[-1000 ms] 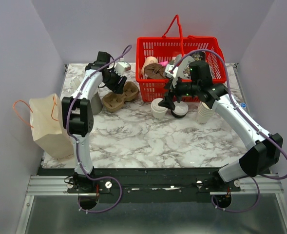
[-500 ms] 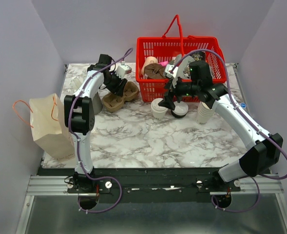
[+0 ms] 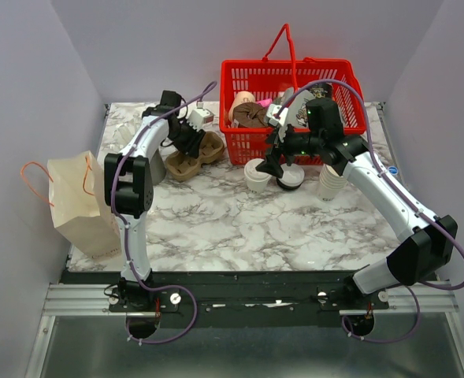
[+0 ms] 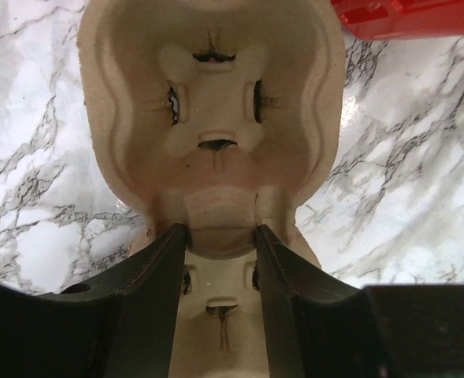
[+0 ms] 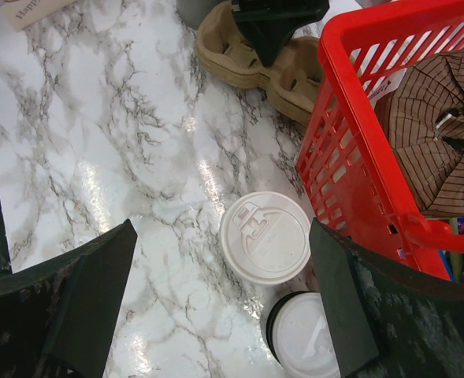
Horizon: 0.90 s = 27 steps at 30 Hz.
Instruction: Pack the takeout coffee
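The takeout coffee (image 3: 257, 175), a small white cup with a round white lid, stands on the marble table in front of the red basket; it also shows in the right wrist view (image 5: 265, 236). My right gripper (image 3: 275, 161) hangs well above it, jaws wide open and empty (image 5: 222, 227), with the cup nearer the right finger. My left gripper (image 3: 186, 135) is at the brown cardboard cup carrier (image 3: 194, 156), and its fingers (image 4: 157, 299) pinch the carrier's middle ridge (image 4: 216, 228). The brown paper bag (image 3: 78, 201) stands at the table's left edge.
A red basket (image 3: 295, 79) with packaged goods stands at the back. A short stack of lids (image 3: 291, 179) lies beside the coffee, and a stack of lidless cups (image 3: 330, 181) is to its right. A grey cup (image 3: 154, 167) stands by the left arm.
My left gripper has shifted slightly at the cup carrier. The right arm and the coffee have not moved.
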Tool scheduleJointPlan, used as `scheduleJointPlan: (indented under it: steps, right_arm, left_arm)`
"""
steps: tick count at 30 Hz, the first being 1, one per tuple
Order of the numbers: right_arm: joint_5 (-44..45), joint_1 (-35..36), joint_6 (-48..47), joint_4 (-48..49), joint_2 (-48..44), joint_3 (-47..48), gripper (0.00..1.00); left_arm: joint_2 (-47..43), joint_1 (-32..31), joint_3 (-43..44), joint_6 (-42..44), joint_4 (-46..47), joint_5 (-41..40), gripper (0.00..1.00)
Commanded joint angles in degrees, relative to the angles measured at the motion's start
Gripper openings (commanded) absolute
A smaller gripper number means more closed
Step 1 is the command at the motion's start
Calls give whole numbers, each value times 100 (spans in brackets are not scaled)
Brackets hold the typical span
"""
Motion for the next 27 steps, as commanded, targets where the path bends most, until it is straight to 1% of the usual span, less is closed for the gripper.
scheduleJointPlan:
  steps: [1, 3, 8, 11, 12, 14, 15, 17, 21, 25, 26, 27]
  right_arm:
    - [97, -13, -34, -21, 90, 99, 100]
    - [89, -13, -34, -13, 107, 108, 100]
    - [71, -13, -34, -13, 151, 161, 100]
    - [89, -5, -34, -13, 143, 170, 100]
    - [97, -22, -34, -21, 143, 170, 100]
    - [106, -13, -34, -13, 134, 170, 100]
    - [115, -5, -34, -13, 117, 161, 100]
    - [124, -13, -42, -13, 99, 135, 100]
    - [141, -13, -69, -4, 90, 100, 100]
    - [106, -5, -60, 22, 90, 100, 100]
    - [106, -13, -60, 31, 90, 100, 100]
    - [89, -13, -42, 40, 99, 108, 100]
  left_arm:
    - [-179, -47, -337, 9, 144, 35, 49]
    - [-241, -73, -486, 8, 328, 9, 50]
    - [-57, -109, -302, -44, 162, -114, 48]
    - [-47, -109, -241, -44, 92, -115, 43]
    - [-48, -109, -206, -36, 22, -106, 38]
    - [-118, -109, -118, -44, -92, -71, 32]
    - [-144, -100, -4, -79, -223, -53, 28]
    - [-267, -100, 110, -80, -364, -44, 25]
    - [-460, -65, 444, -123, -698, 17, 13]
    - [-601, 32, 621, -360, -664, 79, 11]
    - [-619, 67, 595, -352, -612, -26, 11]
    - [-645, 41, 386, -213, -472, -166, 11]
